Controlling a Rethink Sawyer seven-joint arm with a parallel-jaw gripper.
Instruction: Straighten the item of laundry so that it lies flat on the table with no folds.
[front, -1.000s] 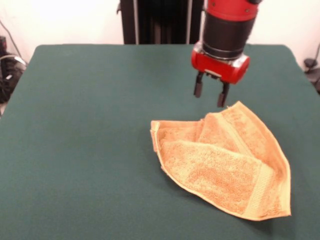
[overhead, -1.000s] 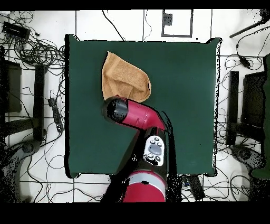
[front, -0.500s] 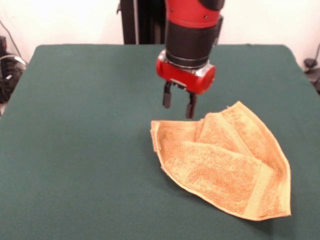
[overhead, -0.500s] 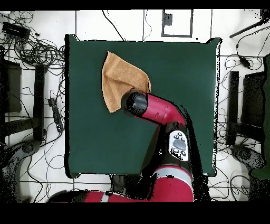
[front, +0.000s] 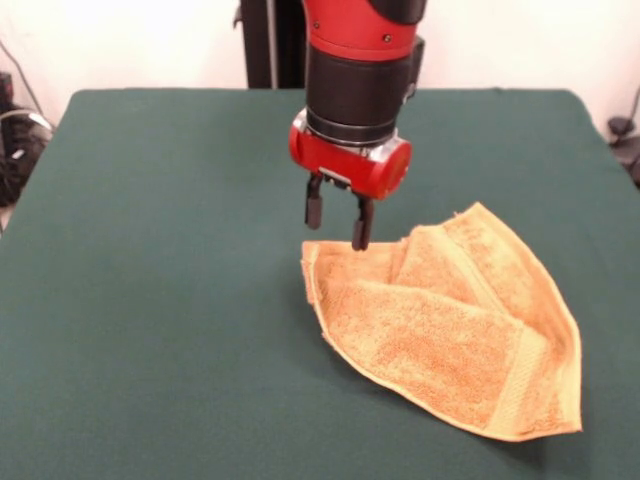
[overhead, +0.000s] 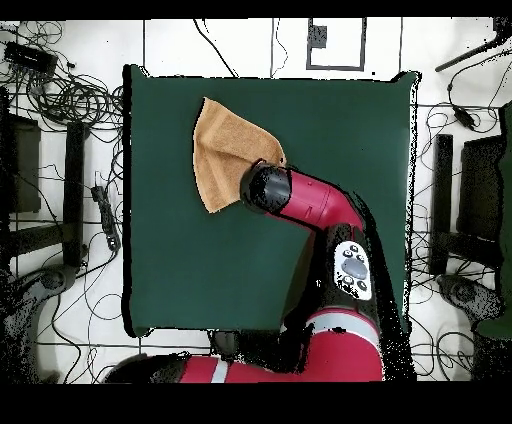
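The orange-tan terry towel (front: 450, 320) lies folded over itself on the dark green table (front: 160, 300), right of centre in the front view. Its upper layers overlap in creases, with a striped band near the front right corner. In the overhead view the towel (overhead: 222, 150) lies at the table's (overhead: 340, 130) upper left. My gripper (front: 336, 224) hangs open and empty just above the towel's far left corner, its fingertips close to the cloth edge. In the overhead view the arm's wrist (overhead: 268, 188) covers the gripper and the towel's near corner.
The arm (overhead: 320, 210) reaches across the table from the base at the bottom. Cables and stands (overhead: 60, 90) lie on the floor around the table. The black pedestal column (front: 270, 40) stands behind the far edge.
My gripper has moved left in the front view, from above the towel's far right part to its far left corner. The towel has not moved.
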